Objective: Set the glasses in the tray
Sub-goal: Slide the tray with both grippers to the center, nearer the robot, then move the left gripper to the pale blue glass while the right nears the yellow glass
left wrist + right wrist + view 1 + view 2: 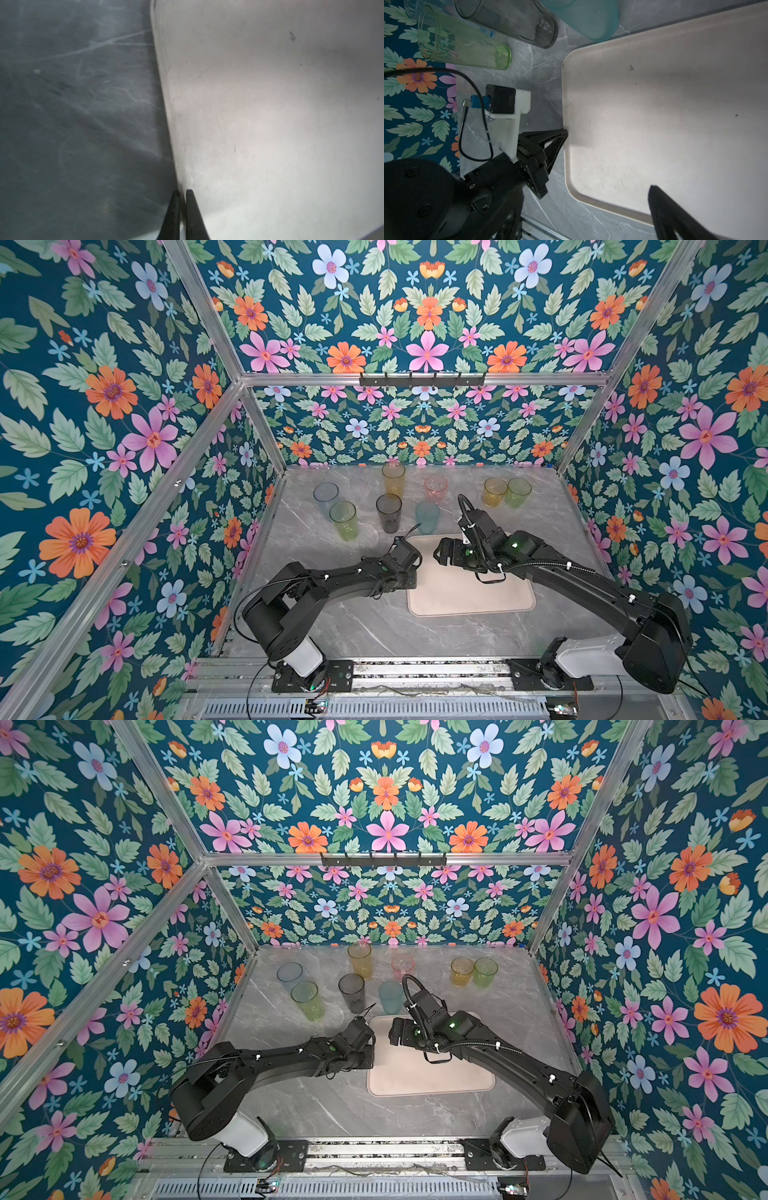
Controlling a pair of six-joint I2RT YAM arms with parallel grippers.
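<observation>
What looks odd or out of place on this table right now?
The glasses all stand upright, nothing spilled. Oddly, the left gripper is pinched shut on the rim of the tray instead of a glass. The tray also carries a few dark specks.

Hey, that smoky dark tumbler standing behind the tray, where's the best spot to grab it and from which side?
Grip the smoky dark tumbler across its mid wall, coming in level from the tray side. It stands upright, mouth up, and the yellow-green tumbler and teal tumbler flank it with gaps, so the front looks the clearest approach.
</observation>
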